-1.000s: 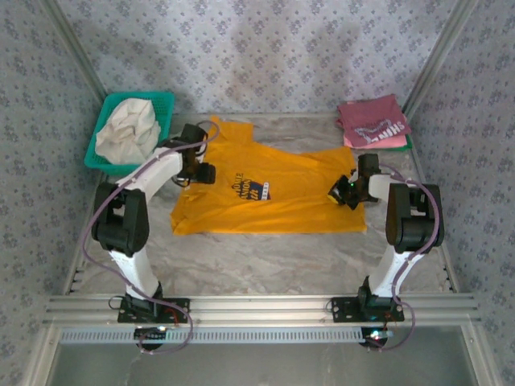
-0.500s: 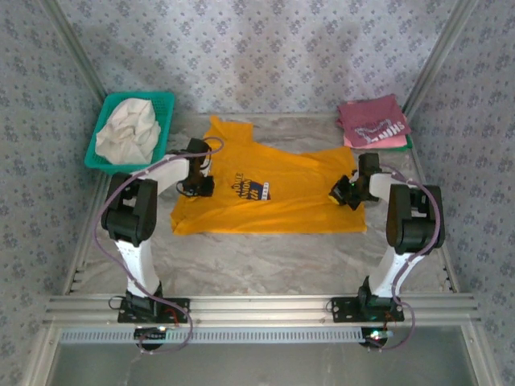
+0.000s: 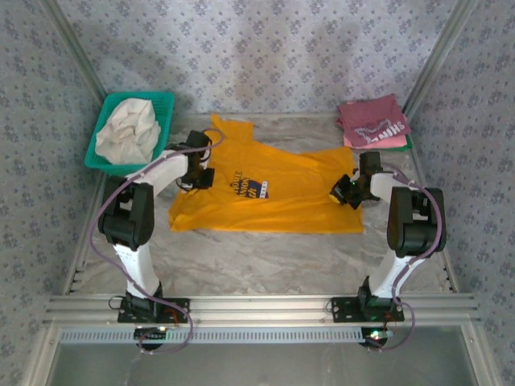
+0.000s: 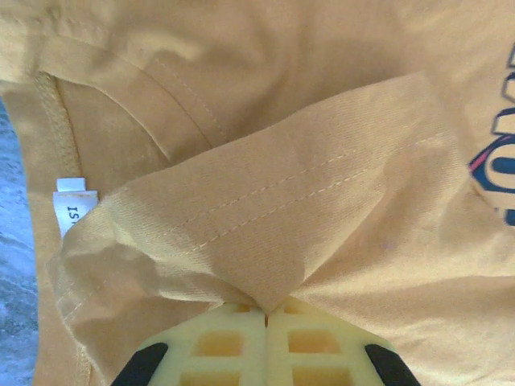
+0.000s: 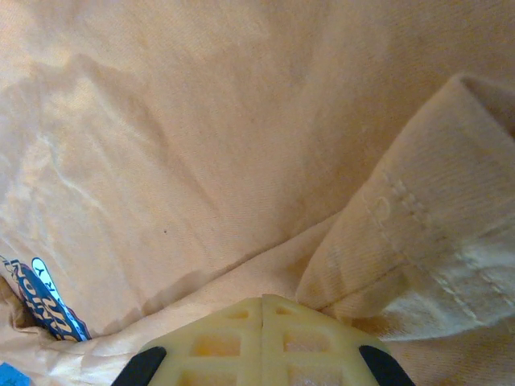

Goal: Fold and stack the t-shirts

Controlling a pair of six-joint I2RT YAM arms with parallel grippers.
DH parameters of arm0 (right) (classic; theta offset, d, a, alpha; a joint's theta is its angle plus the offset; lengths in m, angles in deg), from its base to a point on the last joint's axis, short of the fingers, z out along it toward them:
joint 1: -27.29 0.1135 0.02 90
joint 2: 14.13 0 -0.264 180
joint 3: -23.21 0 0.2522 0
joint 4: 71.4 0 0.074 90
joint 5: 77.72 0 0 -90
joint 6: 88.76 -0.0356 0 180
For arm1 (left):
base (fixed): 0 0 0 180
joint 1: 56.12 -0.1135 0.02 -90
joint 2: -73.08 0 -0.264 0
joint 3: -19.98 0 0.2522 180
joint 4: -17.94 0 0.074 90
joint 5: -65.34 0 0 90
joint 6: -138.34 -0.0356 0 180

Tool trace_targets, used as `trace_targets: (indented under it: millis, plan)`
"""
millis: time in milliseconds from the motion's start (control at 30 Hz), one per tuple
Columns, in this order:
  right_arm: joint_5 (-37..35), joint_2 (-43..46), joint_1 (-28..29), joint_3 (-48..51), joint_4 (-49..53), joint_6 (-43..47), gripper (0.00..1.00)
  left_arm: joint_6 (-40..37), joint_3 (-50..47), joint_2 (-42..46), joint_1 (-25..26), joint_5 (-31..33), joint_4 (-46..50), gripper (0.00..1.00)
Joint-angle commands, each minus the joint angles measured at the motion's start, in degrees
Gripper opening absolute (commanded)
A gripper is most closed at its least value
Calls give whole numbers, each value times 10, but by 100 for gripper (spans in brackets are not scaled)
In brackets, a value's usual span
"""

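- L side: the left hand (image 3: 197,178) was spread over the yellow shirt (image 3: 282,207) a sec ago. It's now pressed together, pinching a stitched fold of that shirt near the collar end.
- R side: the right hand (image 3: 343,193) is unchanged and stays clamped on cloth at the shirt's opposite edge, by the bottom hem.
- The shirt has barely shifted. It lies flat across the middle of the surface (image 3: 265,257), chest print (image 3: 252,190) up, btw the two hands.
- Meaning: both ends are now gripped, so it's prob. ready to be lifted over for another fold; the near side is already folded in.
- The maroon shirt (image 3: 372,121) sits folded at the far right corner on the pink shirt (image 3: 378,143). The yellow one is likely next for that stack.
- Top view gives the layout, plus a basket (image 3: 167,117) w/ a white cloth (image 3: 127,133) far left. The hands are too small there to read the grip.
- Left wrist view: fingertips meet w/ a double-stitched hem pulled up into a peak. A white label (image 4: 72,211) sits at the neck seam, w/ a strip of grey surface beside it.
- Right wrist view: fingertips are closed on a pucker just beside the thick bottom hem (image 5: 434,217), w/ a corner of the print at lower left.
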Motion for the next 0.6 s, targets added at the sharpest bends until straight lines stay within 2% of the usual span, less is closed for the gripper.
trace_targets:
  millis: [0,200,267,300,400,500,533,567]
  plan:
    - [-8,7,2,-7,22,-5,0,-5,21,29,8,11,25,0]
    - [-14,-8,-4,3,20,-11,0,0,38,35,14,20,46,0]
    - [-13,-12,-5,3,18,-12,0,0,41,35,15,44,52,17]
    - [-13,-13,-4,4,15,-14,0,-6,42,36,17,56,53,17]
    - [-10,-17,-3,4,10,-14,0,-18,46,38,19,78,48,42]
    - [-5,-19,-3,1,8,-14,0,-27,51,31,15,100,48,44]
    - [-2,-19,-3,-1,7,-13,0,-24,52,28,8,100,46,51]
    - [-1,-20,-3,-2,7,-13,0,-21,50,25,-2,91,44,52]
